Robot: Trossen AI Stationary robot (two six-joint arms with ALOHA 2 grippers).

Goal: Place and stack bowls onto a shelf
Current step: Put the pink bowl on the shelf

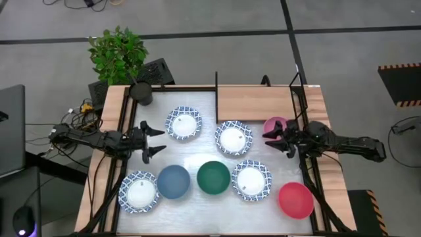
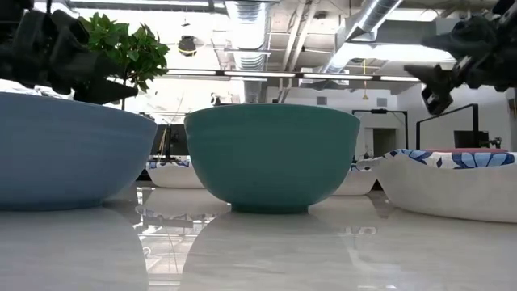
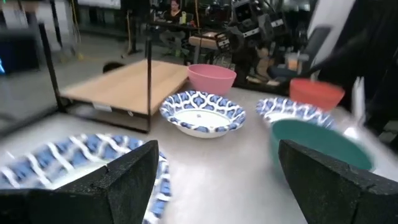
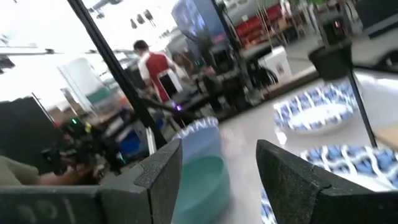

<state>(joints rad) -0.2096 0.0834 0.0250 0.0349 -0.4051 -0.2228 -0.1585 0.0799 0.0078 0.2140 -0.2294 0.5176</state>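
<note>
Several bowls stand on the white tabletop: white ones with blue rims [image 1: 183,123] [image 1: 233,138] [image 1: 251,180] [image 1: 139,191], a blue bowl [image 1: 173,181], a green bowl [image 1: 213,178], a red bowl [image 1: 295,199] and a pink bowl [image 1: 275,124]. The wooden shelf [image 1: 256,102] lies at the far right, with nothing on it. My left gripper [image 1: 155,141] hovers open at the table's left side, pointing level across the bowls. My right gripper [image 1: 276,141] hovers open at the right side, just beside the pink bowl.
A potted plant [image 1: 118,52] and a dark pot [image 1: 141,92] stand at the far left corner. Thin black posts [image 1: 216,85] frame the shelf. Cables [image 1: 79,115] lie off the left edge. People show in the room beyond [image 4: 155,65].
</note>
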